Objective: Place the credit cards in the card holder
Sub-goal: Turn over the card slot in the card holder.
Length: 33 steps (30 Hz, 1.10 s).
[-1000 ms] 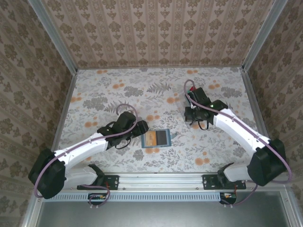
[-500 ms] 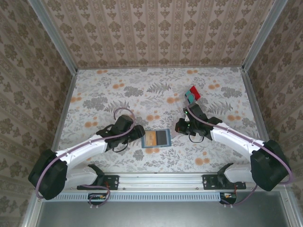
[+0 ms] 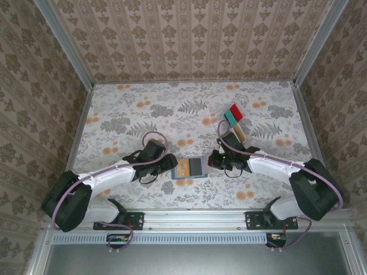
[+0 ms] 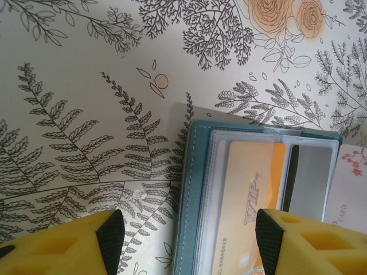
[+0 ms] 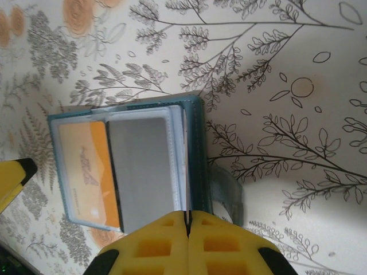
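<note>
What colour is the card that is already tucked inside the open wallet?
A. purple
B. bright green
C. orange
C, because an orange card sits in a clear pocket of the open card holder.

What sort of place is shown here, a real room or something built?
Probably a built robot test cell: wallpapered walls in an aluminium frame, a left arm and right arm bolted to a metal rail.
</note>
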Each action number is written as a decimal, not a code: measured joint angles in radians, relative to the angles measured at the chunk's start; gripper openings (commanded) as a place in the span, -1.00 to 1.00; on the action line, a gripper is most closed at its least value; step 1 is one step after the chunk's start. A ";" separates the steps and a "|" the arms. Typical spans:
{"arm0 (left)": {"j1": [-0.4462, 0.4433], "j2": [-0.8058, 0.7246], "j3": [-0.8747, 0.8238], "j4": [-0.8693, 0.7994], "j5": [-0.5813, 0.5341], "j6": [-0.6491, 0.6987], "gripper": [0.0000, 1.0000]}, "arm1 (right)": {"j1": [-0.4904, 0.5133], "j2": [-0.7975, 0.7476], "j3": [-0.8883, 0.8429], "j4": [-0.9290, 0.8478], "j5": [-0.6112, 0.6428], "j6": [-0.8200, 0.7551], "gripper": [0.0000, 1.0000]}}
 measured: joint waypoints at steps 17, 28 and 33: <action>-0.063 0.092 0.022 0.016 -0.012 -0.004 -0.19 | 0.008 0.025 -0.027 0.127 -0.050 -0.004 -0.94; -0.102 0.120 0.058 0.030 -0.015 -0.016 -0.25 | 0.037 0.007 0.053 0.115 -0.124 -0.008 -0.94; -0.115 0.104 0.074 0.026 -0.046 -0.034 -0.17 | 0.069 0.049 0.080 0.135 -0.134 -0.007 -0.94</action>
